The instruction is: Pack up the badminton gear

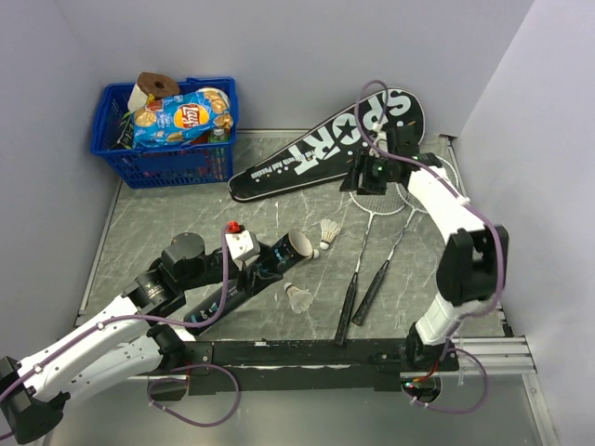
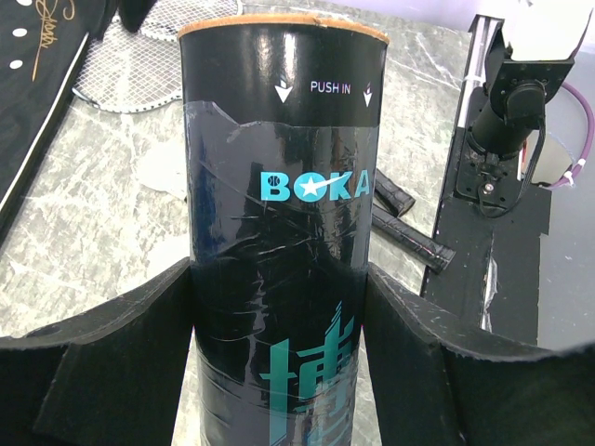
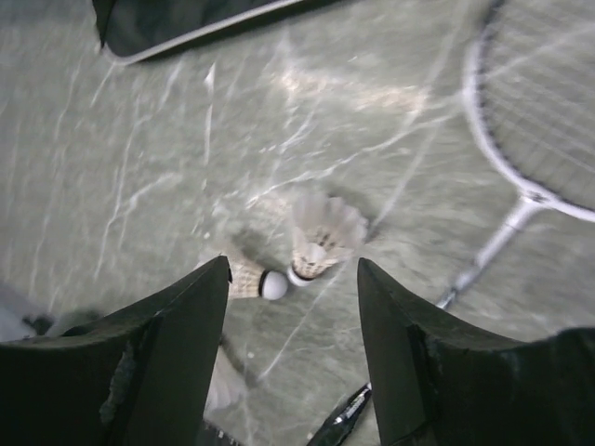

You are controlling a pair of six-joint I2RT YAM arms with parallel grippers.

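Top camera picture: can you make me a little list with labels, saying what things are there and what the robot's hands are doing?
left gripper: closed around the tube
right gripper: open, empty, above the table
shuttlecocks: two loose, one by the tube's mouth, another nearer the arm bases
rackets: two, side by side, not packed
cover: lying flat at the back, lettered SPORT
basket: blue, far left corner, full of snacks
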